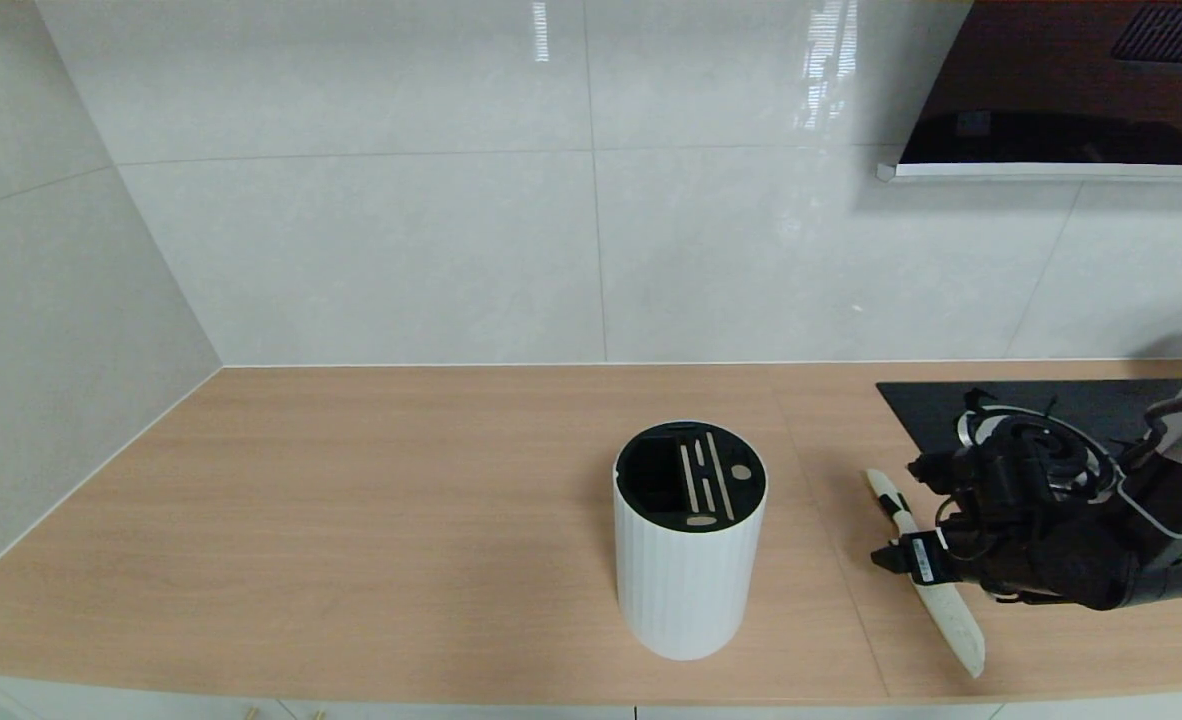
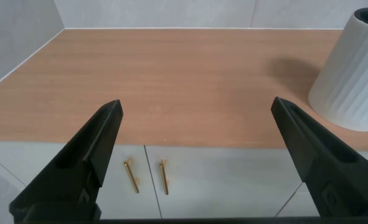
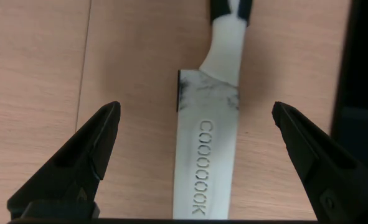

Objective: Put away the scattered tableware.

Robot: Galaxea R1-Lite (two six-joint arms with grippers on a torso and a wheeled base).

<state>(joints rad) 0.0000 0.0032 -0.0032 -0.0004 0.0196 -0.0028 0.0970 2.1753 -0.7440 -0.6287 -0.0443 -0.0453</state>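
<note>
Tiled wall behind, pale wooden table point(image 1: 401, 500) in front of me, with a black cooktop point(image 1: 1051, 400) set in at its far right corner and a dark hood point(image 1: 1071, 90) above that. The knife point(image 1: 951, 620) lies flat near the front edge, right of centre, handle toward the back, blade tip close to the front edge. My right pincer point(image 3: 195, 134) hangs over the blade just below the handle, fingers spread wide, one on each side, gripping nothing. From the head camera the pincer covers the middle of the knife, and I can't tell whether the fingertips touch the wood. From the wrist the blade tip is cut off. The white ribbed holder point(image 1: 689, 570) stands upright near the front edge around the middle, well apart from the knife, slotted black top facing up. My left pincer point(image 2: 196, 137) is spread too, holding nothing, out over the front edge toward the left, with gold cabinet handles point(image 2: 147, 176) below. Wide bare wood runs from the holder to the left edge.
</note>
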